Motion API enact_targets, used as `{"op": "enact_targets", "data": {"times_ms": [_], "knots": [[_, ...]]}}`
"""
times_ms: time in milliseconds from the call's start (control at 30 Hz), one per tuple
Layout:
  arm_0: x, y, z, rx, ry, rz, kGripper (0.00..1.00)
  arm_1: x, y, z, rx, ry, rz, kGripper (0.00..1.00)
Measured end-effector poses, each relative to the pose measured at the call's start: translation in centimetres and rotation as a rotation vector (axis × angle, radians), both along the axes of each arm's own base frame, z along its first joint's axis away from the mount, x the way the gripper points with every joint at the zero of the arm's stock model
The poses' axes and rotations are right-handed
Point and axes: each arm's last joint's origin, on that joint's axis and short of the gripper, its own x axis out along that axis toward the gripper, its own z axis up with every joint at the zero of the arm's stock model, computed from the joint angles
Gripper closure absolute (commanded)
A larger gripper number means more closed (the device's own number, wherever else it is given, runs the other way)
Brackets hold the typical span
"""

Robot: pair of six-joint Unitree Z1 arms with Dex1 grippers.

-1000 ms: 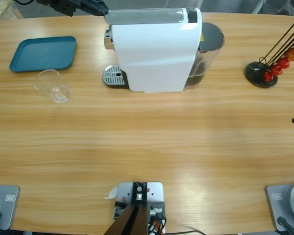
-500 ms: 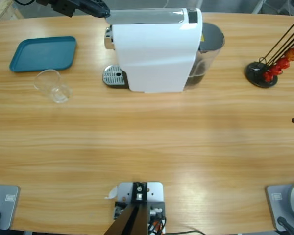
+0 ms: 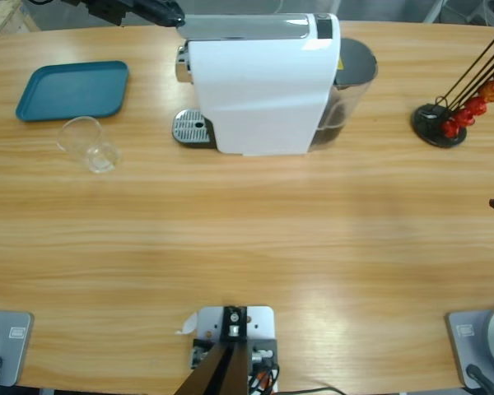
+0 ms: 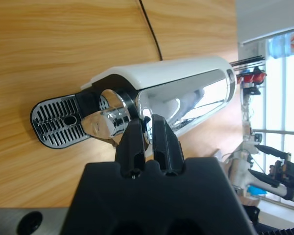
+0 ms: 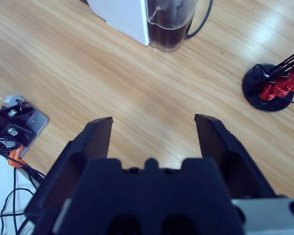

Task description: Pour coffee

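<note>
No coffee is visible; the glass cup stands unfilled at 9 o'clock from the white coffee machine, just below the blue tray. My left gripper, fingers pressed together, hovers at the machine's chrome lever, above the drip grate. My right gripper, fingers spread wide, hangs over bare table. The capsule stand sits at 3 o'clock.

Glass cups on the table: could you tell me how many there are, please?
1. A clear glass cup sits empty just below the blue tray, left of the coffee machine. Another could be hidden behind the machine.
</note>
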Motion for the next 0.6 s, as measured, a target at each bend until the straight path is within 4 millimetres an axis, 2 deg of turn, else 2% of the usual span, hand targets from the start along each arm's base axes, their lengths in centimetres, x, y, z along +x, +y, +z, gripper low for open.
{"op": "enact_targets", "data": {"times_ms": [67, 167, 200, 233, 267, 300, 333, 367, 467, 600], "knots": [[0.1, 0.0, 0.5, -0.011, -0.01, -0.002, 1.0, 0.0, 0.0, 0.0, 0.002, -0.003, 0.0, 0.239], [-0.1, -0.4, 2.9, -0.067, -0.068, -0.033, 1.0, 0.1, 0.0, 0.1, 0.005, -0.006, 0.0, 0.239], [-0.2, -0.6, 3.2, -0.077, -0.074, -0.042, 0.889, 0.1, 0.1, 0.1, 0.006, -0.006, 0.0, 0.239], [-0.2, -0.6, 3.3, -0.084, -0.074, -0.049, 0.301, 0.1, 0.1, 0.1, 0.006, -0.007, 0.0, 0.237], [-0.2, -0.6, 3.4, -0.088, -0.073, -0.053, 0.124, 0.1, 0.1, 0.1, 0.006, -0.007, 0.0, 0.235], [-0.2, -0.6, 3.4, -0.092, -0.078, -0.059, 0.068, 0.1, 0.1, 0.1, 0.006, -0.007, 0.0, 0.228], [-0.3, -0.7, 3.6, -0.095, -0.094, -0.073, 0.034, 0.1, 0.1, 0.1, 0.006, -0.007, 0.0, 0.202], [-0.5, -0.7, 3.9, -0.092, -0.129, -0.103, 0.005, 0.1, 0.1, 0.1, 0.006, -0.007, 0.0, 0.11], [-2.1, -0.8, 5.5, -0.064, -0.29, -0.222, 0.004, 0.1, 0.1, 0.1, 0.006, -0.007, 0.0, 0.011], [-5.1, 0.3, 8.4, -0.013, -0.543, -0.364, 0.004, 0.1, 0.0, 0.1, 0.006, -0.016, -0.009, 0.013]]}}
